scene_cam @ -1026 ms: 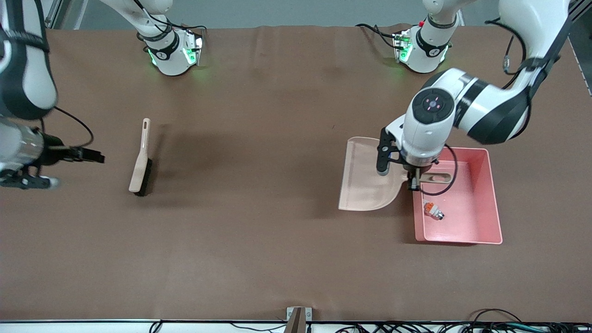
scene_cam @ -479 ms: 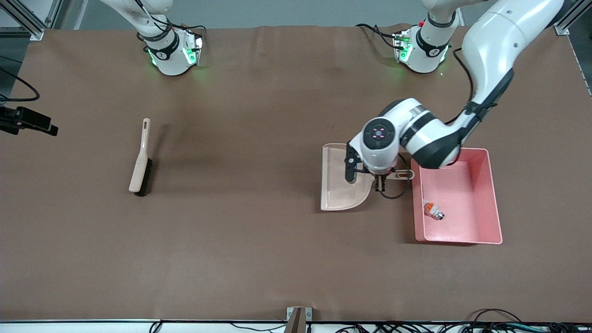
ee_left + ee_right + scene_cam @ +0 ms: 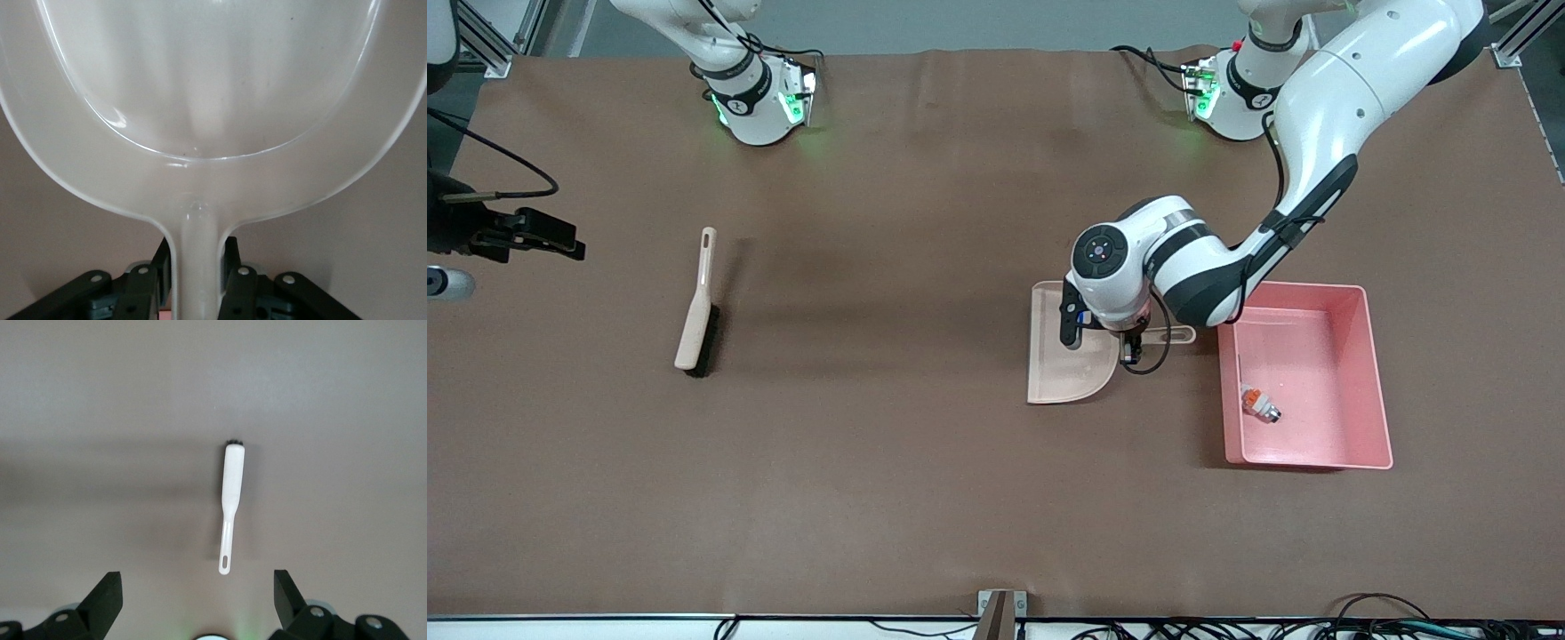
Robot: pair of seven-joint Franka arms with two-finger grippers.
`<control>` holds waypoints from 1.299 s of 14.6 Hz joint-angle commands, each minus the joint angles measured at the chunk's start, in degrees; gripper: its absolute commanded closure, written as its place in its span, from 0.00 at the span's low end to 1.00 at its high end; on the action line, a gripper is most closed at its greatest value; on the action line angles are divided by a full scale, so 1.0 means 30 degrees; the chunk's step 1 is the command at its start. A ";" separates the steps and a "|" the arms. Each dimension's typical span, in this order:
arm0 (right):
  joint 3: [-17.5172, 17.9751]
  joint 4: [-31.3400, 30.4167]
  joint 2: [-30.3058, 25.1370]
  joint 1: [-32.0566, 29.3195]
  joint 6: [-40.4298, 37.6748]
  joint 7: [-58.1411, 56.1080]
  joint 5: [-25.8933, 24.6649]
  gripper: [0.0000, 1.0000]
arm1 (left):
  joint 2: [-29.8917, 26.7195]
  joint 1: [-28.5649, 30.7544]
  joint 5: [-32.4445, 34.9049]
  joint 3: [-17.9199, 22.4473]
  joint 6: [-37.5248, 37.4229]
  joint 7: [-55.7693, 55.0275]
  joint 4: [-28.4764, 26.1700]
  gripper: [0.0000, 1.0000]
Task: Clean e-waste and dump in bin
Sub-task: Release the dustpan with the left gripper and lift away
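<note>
1. Lowest in the front view, your pink bin [image 3: 1376, 373] holds one white-and-orange piece of e-waste [image 3: 1259, 404]. You can take that piece as dumped. The dark cylinder does not show in any view.
2. Just above it in the frame, the dustpan [image 3: 1063, 373] lies beside the bin. The left claw [image 3: 1131, 351] is clamped on its handle.
3. Higher up, toward the right arm's end, the brush [image 3: 696, 324] lies alone on the table. The right claw [image 3: 197, 603] hangs above it, spread wide and empty.
4. Your left wrist view adds that the pan's scoop is bare. Only the front view shows the bin.
</note>
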 commanded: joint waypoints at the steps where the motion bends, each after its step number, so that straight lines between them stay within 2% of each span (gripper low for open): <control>1: -0.0588 -0.1841 -0.1223 0.0130 0.1104 0.0144 -0.0310 0.00 | 0.0178 -0.0788 0.0428 0.0567 0.0282 -0.0853 0.0371 0.99; 2: -0.0355 -0.3510 -0.2132 -0.0307 0.2738 0.0116 -0.0251 0.00 | 0.0207 -0.0788 0.0457 0.0596 0.0544 -0.0855 0.0342 0.99; 3: -0.0266 -0.4310 -0.2547 -0.0717 0.3102 -0.0030 -0.0077 0.00 | 0.0208 -0.0788 0.0516 0.0683 0.0779 -0.0855 0.0284 0.99; 7: -0.0294 -0.4230 -0.2551 -0.0692 0.2902 -0.0002 -0.0075 0.00 | 0.0325 -0.1488 0.0575 0.1180 0.0927 -0.0942 0.0341 0.91; 9: -0.0236 -0.4230 -0.2580 -0.0604 0.2696 0.0115 -0.0075 0.00 | 0.0295 -0.2191 0.0546 0.1999 0.0927 -0.1001 0.0458 0.80; 10: -0.0235 -0.4201 -0.2552 -0.0575 0.2696 0.0115 -0.0075 0.00 | 0.0295 -0.2252 0.0546 0.2090 0.0927 -0.1001 0.0459 0.71; 12: -0.0235 -0.4201 -0.2551 -0.0458 0.2725 0.0144 -0.0075 0.00 | 0.0237 -0.2195 0.0487 0.2090 0.0927 -0.1088 0.0488 0.39; 13: -0.0206 -0.4201 -0.2522 -0.0283 0.2754 0.0145 -0.0075 0.00 | 0.0179 -0.2136 0.0458 0.2090 0.0927 -0.1292 0.0488 0.00; 17: -0.0206 -0.4259 -0.2581 -0.0223 0.2521 0.0145 -0.0075 0.00 | -0.0318 -0.2194 0.0224 0.1974 0.0694 -0.3719 0.0546 0.00; 19: -0.0235 -0.4260 -0.2581 -0.0223 0.2520 0.0145 -0.0017 0.00 | -0.0524 -0.2048 -0.0620 0.1915 -0.0004 -0.5009 0.1594 0.00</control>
